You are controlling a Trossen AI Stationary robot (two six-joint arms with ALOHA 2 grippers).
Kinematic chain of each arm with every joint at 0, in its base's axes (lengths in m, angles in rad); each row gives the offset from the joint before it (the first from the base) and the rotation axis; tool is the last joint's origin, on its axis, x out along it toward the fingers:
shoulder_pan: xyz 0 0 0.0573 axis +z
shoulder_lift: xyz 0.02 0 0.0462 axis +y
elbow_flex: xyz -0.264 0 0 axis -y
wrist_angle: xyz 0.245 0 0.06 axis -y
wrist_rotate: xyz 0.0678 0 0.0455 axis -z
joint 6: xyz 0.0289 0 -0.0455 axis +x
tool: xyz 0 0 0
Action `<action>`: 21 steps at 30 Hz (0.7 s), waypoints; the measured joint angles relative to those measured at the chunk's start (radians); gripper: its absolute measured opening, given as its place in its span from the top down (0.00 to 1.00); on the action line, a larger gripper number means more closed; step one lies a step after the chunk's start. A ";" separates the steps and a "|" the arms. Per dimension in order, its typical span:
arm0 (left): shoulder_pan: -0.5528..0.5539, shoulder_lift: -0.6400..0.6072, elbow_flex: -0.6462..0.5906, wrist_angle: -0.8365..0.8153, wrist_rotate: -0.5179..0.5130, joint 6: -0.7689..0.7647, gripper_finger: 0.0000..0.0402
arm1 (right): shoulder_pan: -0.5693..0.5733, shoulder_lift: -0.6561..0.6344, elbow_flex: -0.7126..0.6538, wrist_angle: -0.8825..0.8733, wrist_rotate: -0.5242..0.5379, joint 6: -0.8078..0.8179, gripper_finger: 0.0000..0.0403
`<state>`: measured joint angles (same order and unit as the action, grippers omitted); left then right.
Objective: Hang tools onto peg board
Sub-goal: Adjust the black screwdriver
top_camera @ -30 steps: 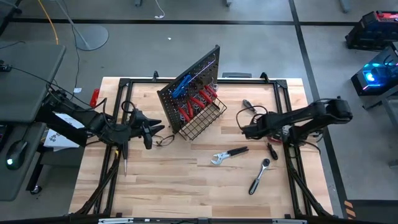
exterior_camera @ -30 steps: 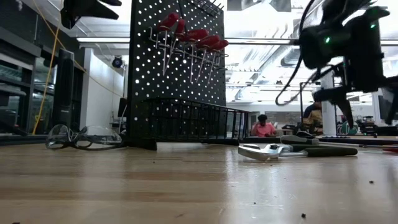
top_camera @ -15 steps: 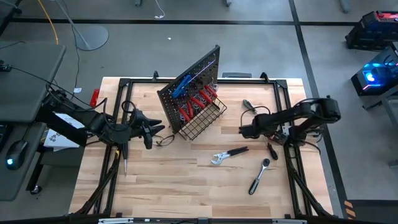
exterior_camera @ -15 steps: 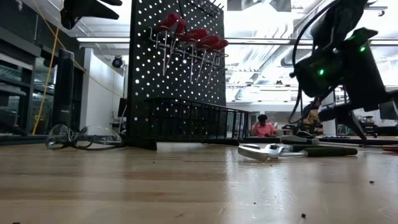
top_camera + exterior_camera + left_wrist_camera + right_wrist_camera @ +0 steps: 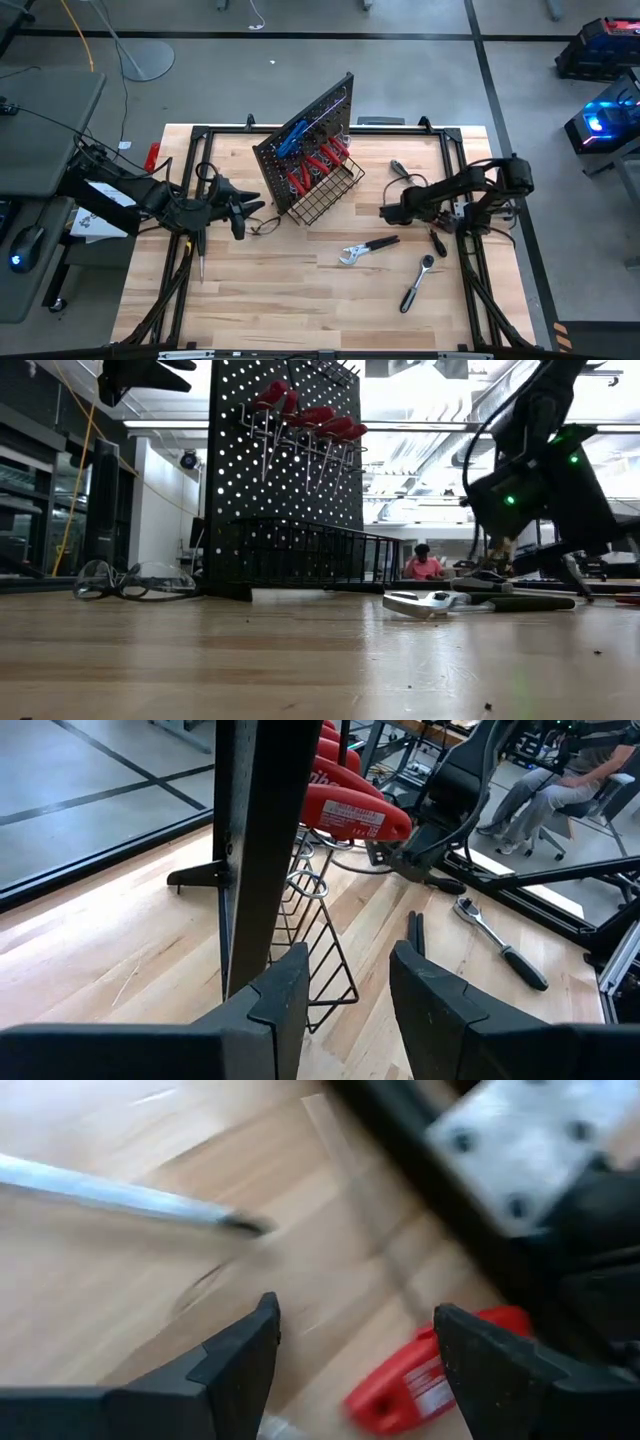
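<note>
- Peg board (image 5: 310,150) stands tilted at the table's (image 5: 270,290) far middle, with red-handled screwdrivers (image 5: 318,163) and blue-handled pliers hung on it above its wire basket (image 5: 325,192).
- Right pincer (image 5: 388,212) hangs low over the table's right side, its jaws wide apart and holding nothing; a red-handled screwdriver (image 5: 440,1375) lies just beyond them.
- Left pincer (image 5: 240,212) waits beside the board's left edge, jaws partly open and empty.
- Pliers (image 5: 368,247) and ratchet (image 5: 417,282) lie loose on the table, well apart from the board.
- Step in hand, by my judgement: reaching for another loose tool on the right. Next it needs the jaws lowered astride a handle, then closed.
- Right wrist view alone shows the red handle and a silver shaft (image 5: 120,1195); the high view hides these under the arm.
- Low and high views show safety glasses (image 5: 130,580) left of the board.
</note>
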<state>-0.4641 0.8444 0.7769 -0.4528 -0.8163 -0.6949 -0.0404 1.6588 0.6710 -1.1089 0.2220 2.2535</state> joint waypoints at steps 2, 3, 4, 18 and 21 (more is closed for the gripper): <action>0.000 0.000 0.000 0.000 -0.005 0.001 0.69 | 0.015 -0.003 0.022 0.026 0.027 -0.067 0.35; 0.000 0.000 0.000 -0.001 -0.005 0.006 0.69 | 0.022 -0.005 0.029 0.047 0.039 -0.108 0.35; 0.000 0.000 0.000 -0.001 -0.006 0.009 0.69 | 0.028 -0.006 0.036 0.067 0.050 -0.147 0.35; 0.007 0.000 0.001 -0.009 -0.008 0.037 0.69 | 0.073 -0.022 0.144 -0.163 0.047 -0.145 0.35; 0.009 0.000 0.001 -0.008 -0.010 0.040 0.69 | 0.067 -0.022 0.076 -0.120 -0.017 -0.085 0.35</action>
<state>-0.4553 0.8444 0.7776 -0.4608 -0.8263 -0.6547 0.0269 1.6371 0.7466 -1.2290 0.2049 2.1687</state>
